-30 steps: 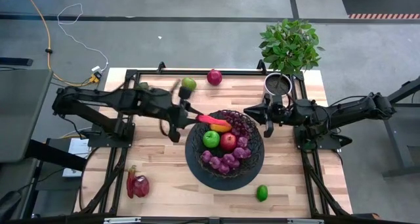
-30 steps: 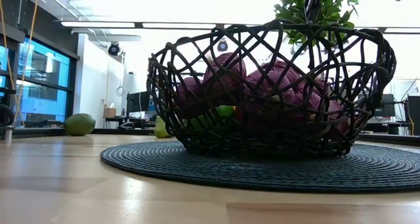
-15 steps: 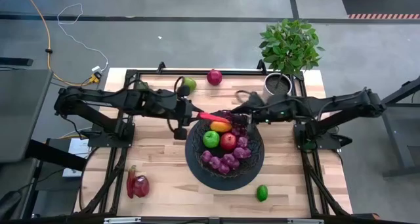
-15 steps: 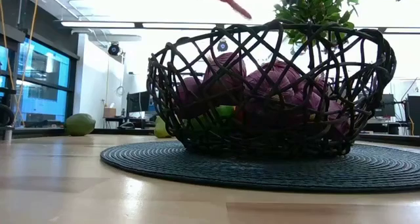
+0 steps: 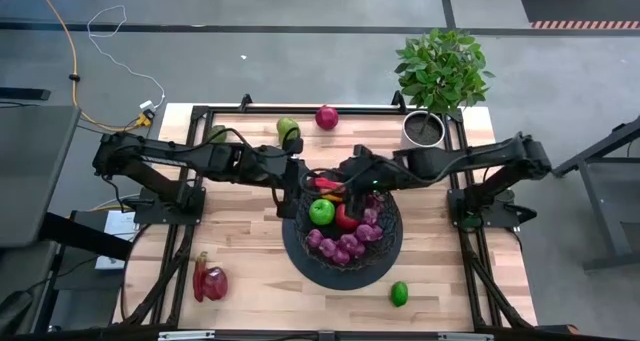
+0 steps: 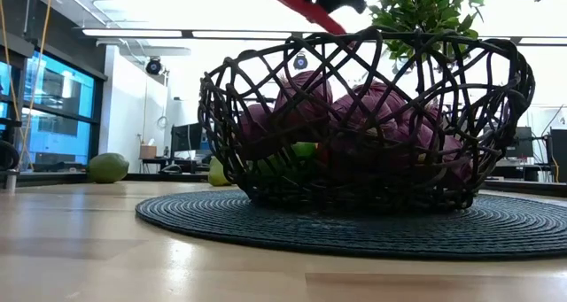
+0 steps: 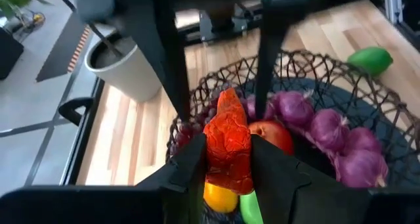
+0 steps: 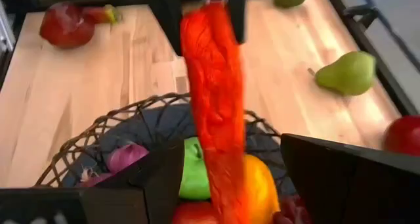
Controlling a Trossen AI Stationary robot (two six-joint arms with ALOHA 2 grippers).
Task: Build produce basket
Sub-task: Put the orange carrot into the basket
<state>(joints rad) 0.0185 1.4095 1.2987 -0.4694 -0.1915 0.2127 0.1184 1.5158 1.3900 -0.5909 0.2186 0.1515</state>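
The left claw (image 7: 226,161) pinches a long red pepper (image 7: 228,145) above the basket (image 5: 343,226), at frame centre on the worktop (image 5: 240,241). The right claw (image 8: 226,168) is spread around the pepper's far end. A lime (image 5: 399,293) lies lower right.

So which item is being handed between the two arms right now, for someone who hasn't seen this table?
Find the big black wire basket at the table's middle. Just above its far-left rim, the left claw is shut on a long red pepper, with the right claw open around it. It is the only piece held in the air, thin and pointed, unlike the round fruit below.
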